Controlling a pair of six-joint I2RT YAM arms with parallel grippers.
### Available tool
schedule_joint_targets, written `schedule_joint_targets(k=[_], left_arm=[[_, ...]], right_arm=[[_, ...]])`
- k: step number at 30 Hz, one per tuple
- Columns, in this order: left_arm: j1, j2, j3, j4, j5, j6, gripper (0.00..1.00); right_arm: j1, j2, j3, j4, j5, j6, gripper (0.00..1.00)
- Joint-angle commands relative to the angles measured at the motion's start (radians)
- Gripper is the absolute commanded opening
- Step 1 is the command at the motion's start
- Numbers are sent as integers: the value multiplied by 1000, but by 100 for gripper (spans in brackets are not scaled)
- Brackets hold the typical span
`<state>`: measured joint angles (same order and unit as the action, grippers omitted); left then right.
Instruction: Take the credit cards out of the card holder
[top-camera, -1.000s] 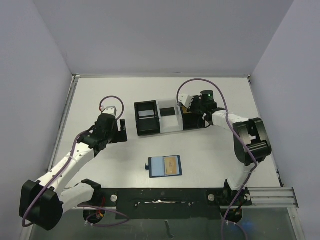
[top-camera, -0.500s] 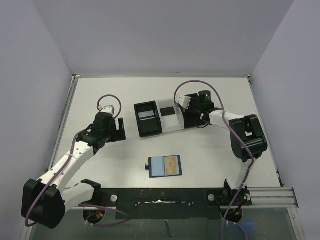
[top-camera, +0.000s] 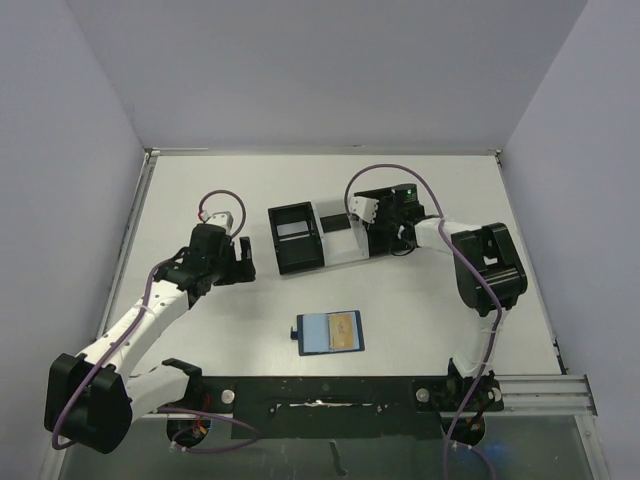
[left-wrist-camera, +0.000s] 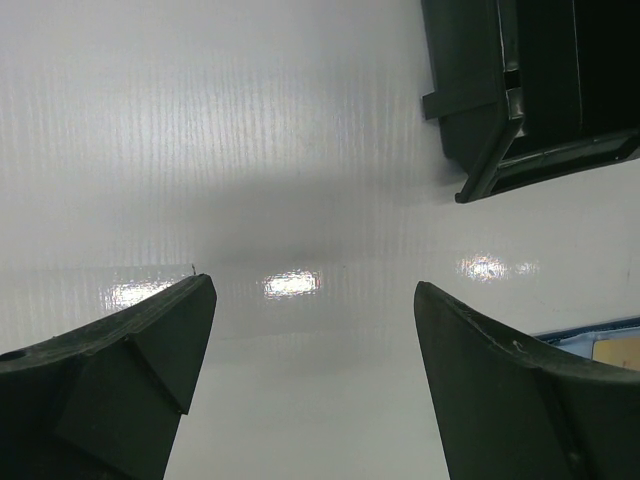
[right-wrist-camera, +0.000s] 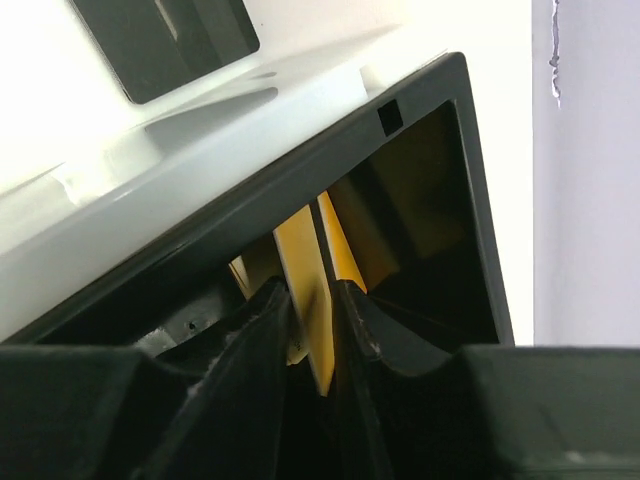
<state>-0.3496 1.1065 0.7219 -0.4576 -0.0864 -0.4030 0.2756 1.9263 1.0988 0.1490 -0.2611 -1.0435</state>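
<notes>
- The left hand (left-wrist-camera: 312, 288) has barely shifted in the last second. Its fingers stand wide with nothing between them, low over bare bench (left-wrist-camera: 300, 150), just left of the black box's left end.
- The wallet (top-camera: 318, 335) lies open and flat where it was, at the near middle of the bench, well apart from both hands. A tan card (top-camera: 343, 329) sits on its right half, so at least that one is not out yet.
- The right hand (right-wrist-camera: 312, 290) has edged a little left and reaches into the right compartment of the black box (right-wrist-camera: 350, 150).
- Its fingers, clamped a moment ago, have started to part. They stand narrow on either side of an upright gold card (right-wrist-camera: 305, 250); whether they pinch it or have just let go is hard to tell.
- This looks like a drop-off: one card delivered, and a trip back to the wallet likely next.
</notes>
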Motion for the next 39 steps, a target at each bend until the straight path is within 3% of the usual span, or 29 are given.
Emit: schedule_joint_targets(k=[1,8,20,26,30,31,33,37,39], left_arm=[[8,-15,18,60,25,18,81],[8,-13,17,61,32,20,81],[8,4,18,63,48,20,81],[8,-1,17,67,56,20,81],[8,-8,14,73,78,20,81],[8,-12,12,76,85,20,81],[8,-19,11,74,86,9,81],[8,-44,-1,102,125,-9,81],[8,-56,-13,128,184,-35,81]], right_arm=[[-7,-32,35,-13,-47,-12,28],[-14,-42,36,-54,-52,19,48],[-16,-160,9,-65,-109,106,53],[-14,-280,-61,36,-105,238,54],[-11,-428,-151,144,-77,502,59],[-9,-467,-167,142,-49,645,66],[-12,-563,-203,138,-23,840,69],[-5,-787,-436,289,-24,1255,80],[-1,-874,-511,275,19,1415,86]])
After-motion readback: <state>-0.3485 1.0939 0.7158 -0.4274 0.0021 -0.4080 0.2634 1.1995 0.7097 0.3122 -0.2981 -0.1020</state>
